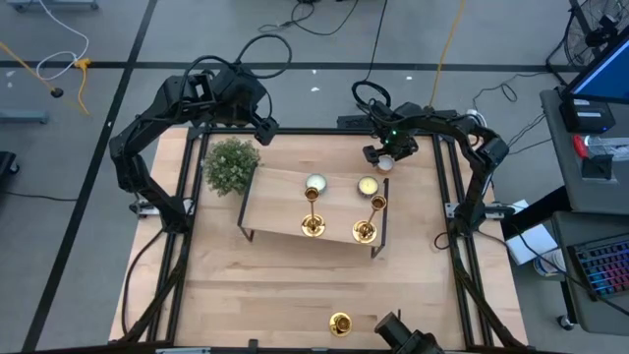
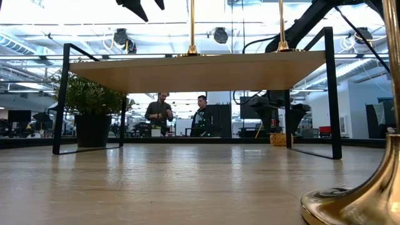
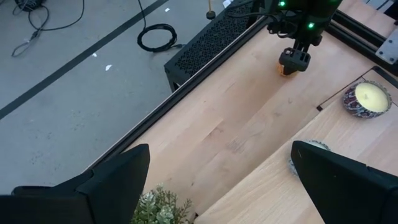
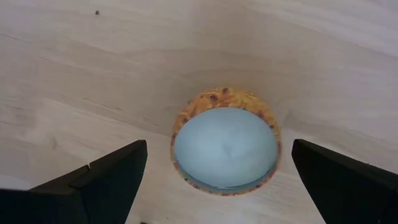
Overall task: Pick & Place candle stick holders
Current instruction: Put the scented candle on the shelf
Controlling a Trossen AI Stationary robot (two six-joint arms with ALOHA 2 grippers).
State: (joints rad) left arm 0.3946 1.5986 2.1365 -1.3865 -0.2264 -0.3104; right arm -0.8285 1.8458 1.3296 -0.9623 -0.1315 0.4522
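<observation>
While two of the candle stick holders (image 1: 313, 224) (image 1: 365, 230) are seen standing upright on the small raised shelf (image 1: 275, 202), near its front edge, the third (image 1: 340, 323) is placed well apart from them on the worktop (image 1: 256, 285), close to its near edge. Two pale tealight candles (image 1: 315, 184) (image 1: 368, 185) are set on the shelf just behind the two holders, and a bushy green plant (image 1: 231, 164) is found beside the shelf's left end. The right pincer (image 4: 217, 180) is held wide open, empty, directly above an orange-rimmed candle (image 4: 225, 141) on the worktop behind the shelf. The left pincer (image 3: 217, 180) is likewise spread wide and holds nothing, hovering above the plant at the back left corner.
</observation>
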